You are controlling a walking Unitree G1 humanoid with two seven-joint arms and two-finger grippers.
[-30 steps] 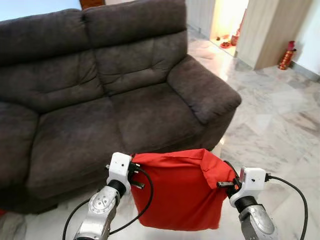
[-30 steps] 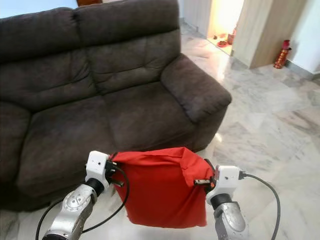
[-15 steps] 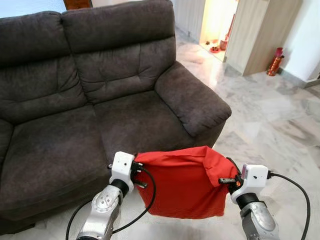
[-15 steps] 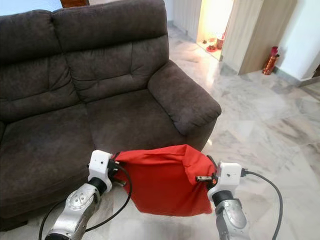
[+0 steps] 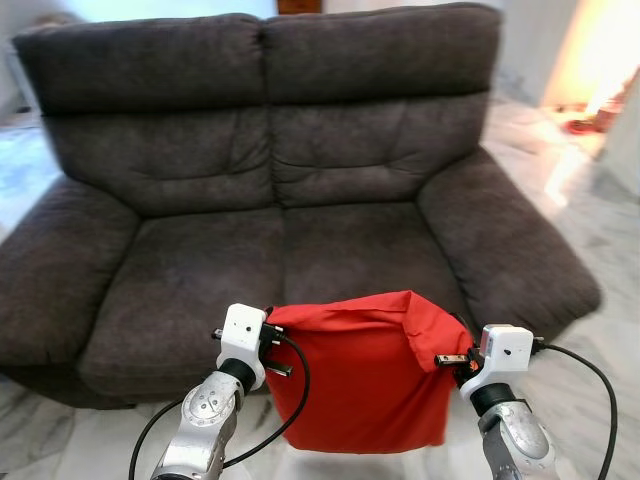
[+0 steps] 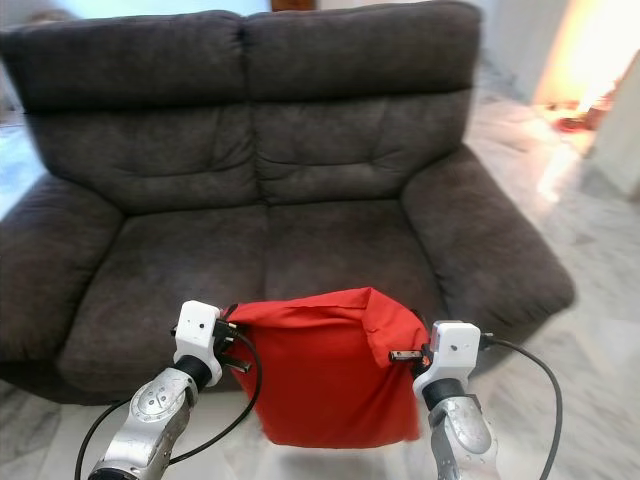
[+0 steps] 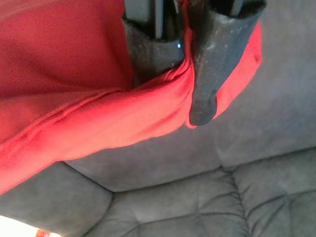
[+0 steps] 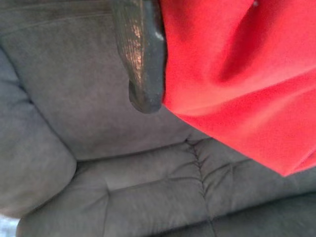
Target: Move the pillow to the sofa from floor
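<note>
The sofa now faces me squarely, both seat cushions in front of me, where a moment ago I saw it at an angle with its arm nearest me. That is my own turning, not the sofa moving, and I judge I am lined up to set the load down on the seat.

The pillow hangs between my arms, off the floor, in front of the sofa's front edge and not yet on it. My left fingers are clenched on a bunched fold at one top corner. My right fingers lie against the cloth at the other top corner; one finger is plain to see, and I judge they are pinching it, since that corner stays up.

The pillow is bright red, soft and slack, sagging below my grip, its top edge creased and folded over near my right side.
</note>
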